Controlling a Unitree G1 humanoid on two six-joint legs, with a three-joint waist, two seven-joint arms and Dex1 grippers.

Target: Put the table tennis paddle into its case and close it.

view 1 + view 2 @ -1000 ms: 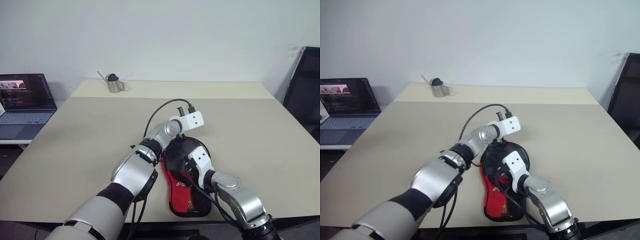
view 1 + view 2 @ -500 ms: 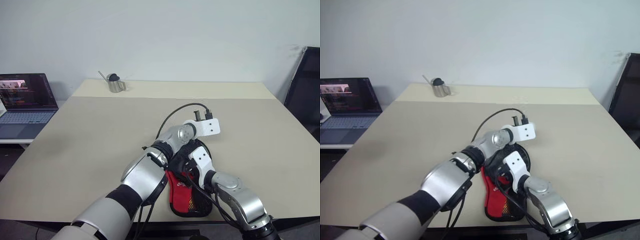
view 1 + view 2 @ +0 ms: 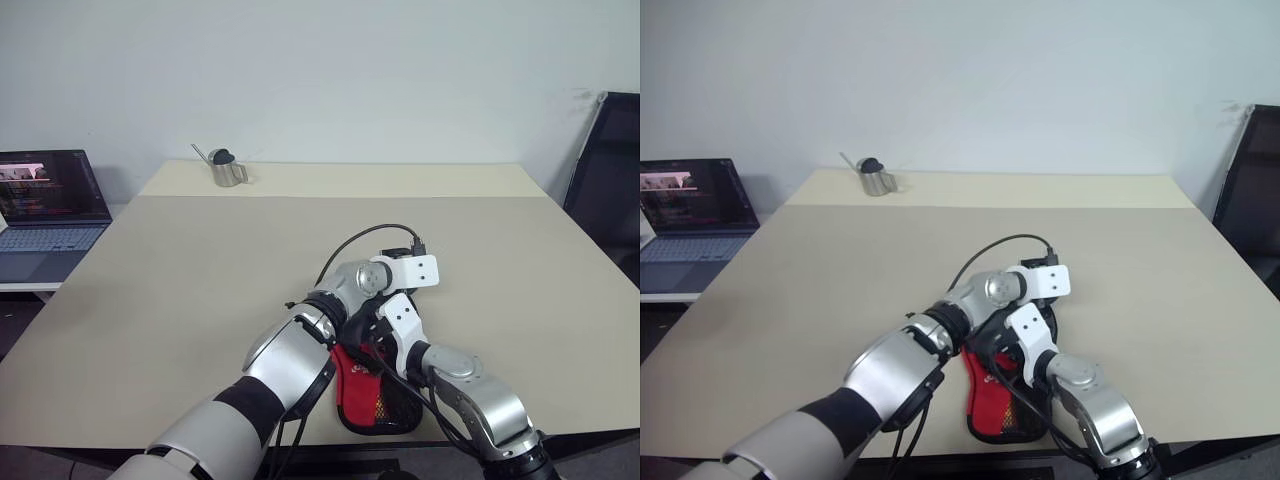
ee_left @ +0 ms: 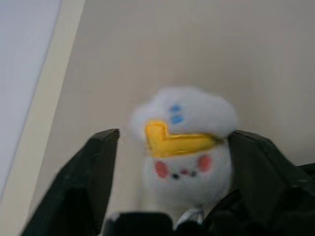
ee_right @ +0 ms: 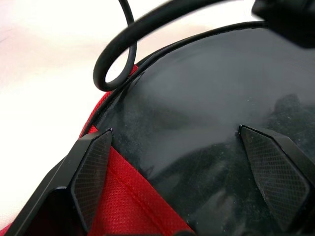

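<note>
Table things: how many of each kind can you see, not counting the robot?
Case: 1
Metal jug: 1
Little white plush toy: 1
Total: 3

We see the case (image 3: 372,398) in red with a black mesh pocket and a shiny black panel. Our table (image 3: 180,270) is plain beige. A small plush toy (image 4: 184,147) is white with a yellow patch, blue marks and pink cheeks.
</note>
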